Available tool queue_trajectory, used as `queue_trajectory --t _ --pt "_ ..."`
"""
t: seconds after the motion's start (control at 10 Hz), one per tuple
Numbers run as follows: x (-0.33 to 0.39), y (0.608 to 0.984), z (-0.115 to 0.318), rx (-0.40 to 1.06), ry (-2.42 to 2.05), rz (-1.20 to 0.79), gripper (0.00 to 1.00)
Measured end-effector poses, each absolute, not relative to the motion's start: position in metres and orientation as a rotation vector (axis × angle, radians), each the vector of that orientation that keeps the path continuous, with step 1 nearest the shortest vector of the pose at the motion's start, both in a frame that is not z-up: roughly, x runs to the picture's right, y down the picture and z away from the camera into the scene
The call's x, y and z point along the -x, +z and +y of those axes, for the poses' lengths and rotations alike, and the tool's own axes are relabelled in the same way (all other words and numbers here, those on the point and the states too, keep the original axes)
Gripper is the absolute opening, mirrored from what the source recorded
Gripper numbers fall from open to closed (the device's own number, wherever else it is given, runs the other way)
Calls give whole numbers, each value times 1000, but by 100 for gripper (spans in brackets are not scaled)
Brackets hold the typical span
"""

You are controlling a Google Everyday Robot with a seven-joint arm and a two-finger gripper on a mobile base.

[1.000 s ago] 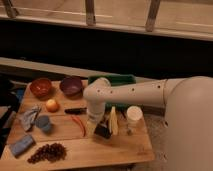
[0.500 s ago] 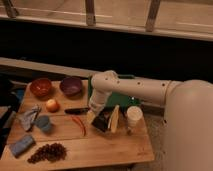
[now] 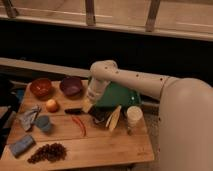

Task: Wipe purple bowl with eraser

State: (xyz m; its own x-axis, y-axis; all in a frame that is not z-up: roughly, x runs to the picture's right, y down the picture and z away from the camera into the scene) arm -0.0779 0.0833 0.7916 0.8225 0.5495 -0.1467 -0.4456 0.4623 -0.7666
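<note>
The purple bowl point(image 3: 71, 86) is set upright near the table's point(image 3: 100, 146) back edge, its hollow left open for wiping. The eraser point(image 3: 74, 111) is laid flat in front of it, apparently unheld. The gripper point(image 3: 87, 106) is hung just beside the eraser, fingers clenched on nothing visible. Opening would likely be needed before a pickup.

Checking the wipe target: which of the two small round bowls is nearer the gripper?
The purple bowl, not the orange-red bowl beyond it; the gripper hangs close beside the purple one.
</note>
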Motion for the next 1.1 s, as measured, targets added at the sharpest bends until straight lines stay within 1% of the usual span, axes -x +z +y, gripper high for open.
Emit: queue_trajectory --t 0.3,0.5,0.6,0.7,1.1 --pt "77 798 47 834 603 -130 0" --pt "78 810 3 744 611 -178 0" --pt "82 814 -11 719 615 -197 0" --pt "88 816 -19 707 613 -209 0" --pt "89 817 -21 704 613 -210 0"
